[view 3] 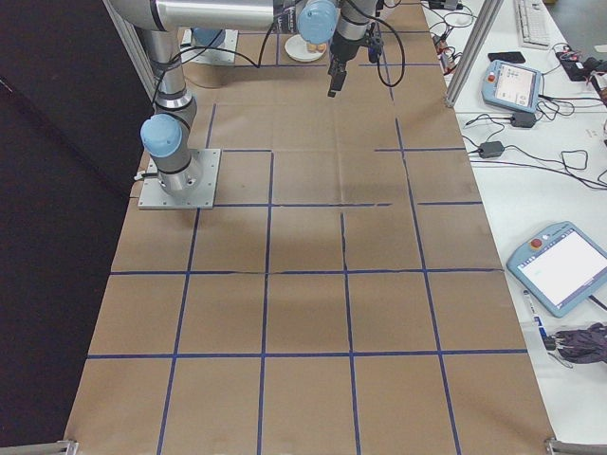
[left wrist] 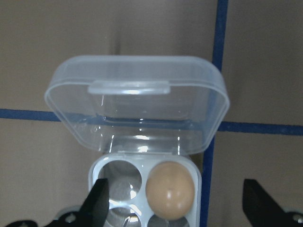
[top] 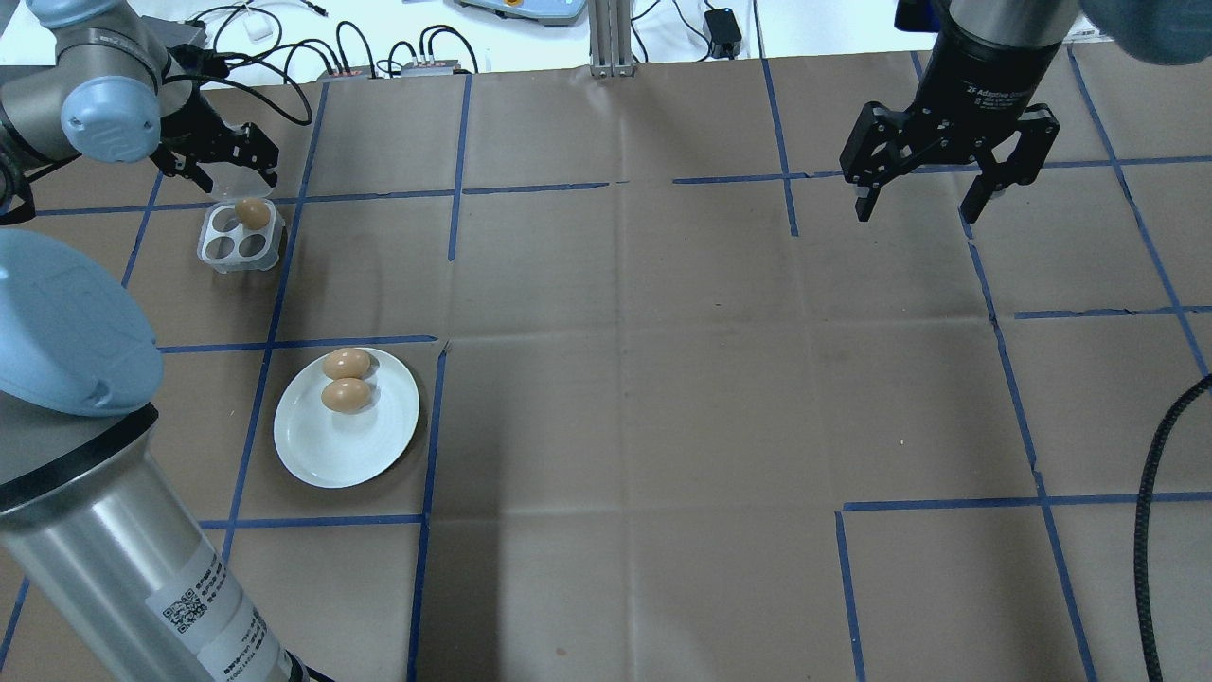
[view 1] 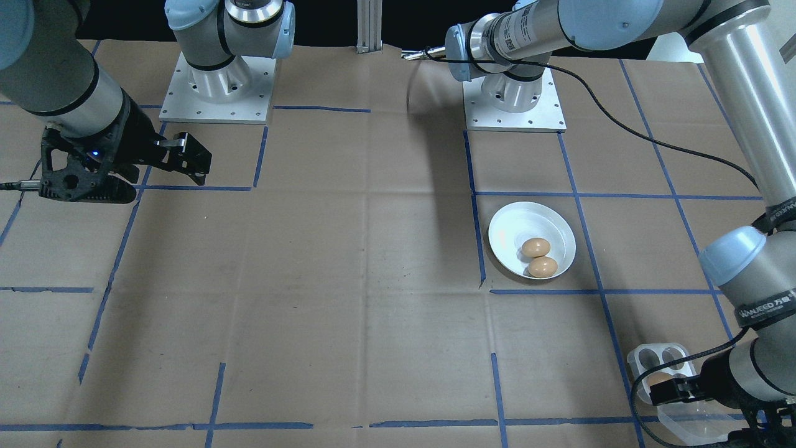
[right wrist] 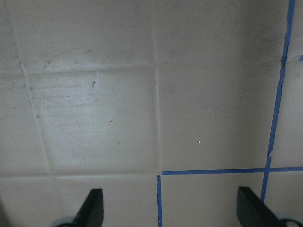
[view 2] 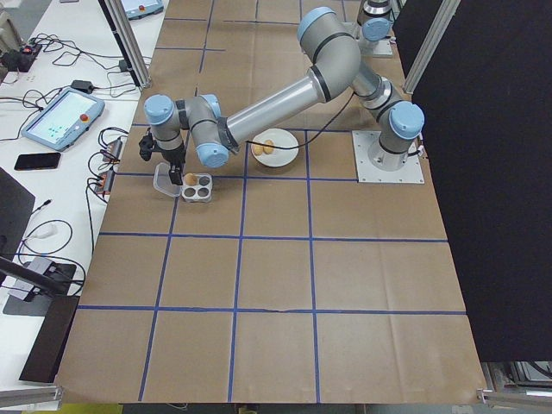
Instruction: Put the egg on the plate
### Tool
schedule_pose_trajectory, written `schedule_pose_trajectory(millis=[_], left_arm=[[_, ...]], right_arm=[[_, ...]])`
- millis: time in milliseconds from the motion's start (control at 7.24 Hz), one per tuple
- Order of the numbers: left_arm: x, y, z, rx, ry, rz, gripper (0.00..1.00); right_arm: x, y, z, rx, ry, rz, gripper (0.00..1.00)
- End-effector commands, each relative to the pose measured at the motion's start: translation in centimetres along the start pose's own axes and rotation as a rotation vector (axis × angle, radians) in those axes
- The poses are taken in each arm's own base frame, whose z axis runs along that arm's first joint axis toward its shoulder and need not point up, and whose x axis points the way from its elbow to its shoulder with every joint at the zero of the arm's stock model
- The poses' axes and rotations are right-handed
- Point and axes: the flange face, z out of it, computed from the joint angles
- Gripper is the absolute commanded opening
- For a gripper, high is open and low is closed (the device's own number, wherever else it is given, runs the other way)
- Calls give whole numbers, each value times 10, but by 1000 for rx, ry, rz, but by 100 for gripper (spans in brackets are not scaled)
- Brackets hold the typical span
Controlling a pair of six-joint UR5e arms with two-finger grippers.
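Egg [left wrist: 169, 190] stands upright in the tray [left wrist: 142, 175] beneath the spread, empty left hand [left wrist: 173, 208]; right hand [top: 947, 185] gapes empty.

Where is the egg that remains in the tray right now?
In the overhead view it sits far left: the last egg fills one cup of the egg tray, beside the lid, directly below the open left gripper.
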Motion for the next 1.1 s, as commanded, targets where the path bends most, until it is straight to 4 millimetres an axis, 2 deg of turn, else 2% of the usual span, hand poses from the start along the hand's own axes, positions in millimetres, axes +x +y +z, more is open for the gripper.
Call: schedule_pose_trajectory(millis=[0,138,414,691,967], left_arm=[[-3,0,13,-14,-1,13,94],[-1,4,10,-25,3,15,93],[6,25,12,-52,13,15,91],[4,25,7,-40,9,12,79],[2,22,8,-35,9,12,77]], right_arm=[[0,0,0,0,-1,0,100],[0,0,0,0,-1,0,100],[0,0,0,0,-1,0,100],[0,0,0,0,-1,0,100],[0,0,0,0,-1,0,100]])
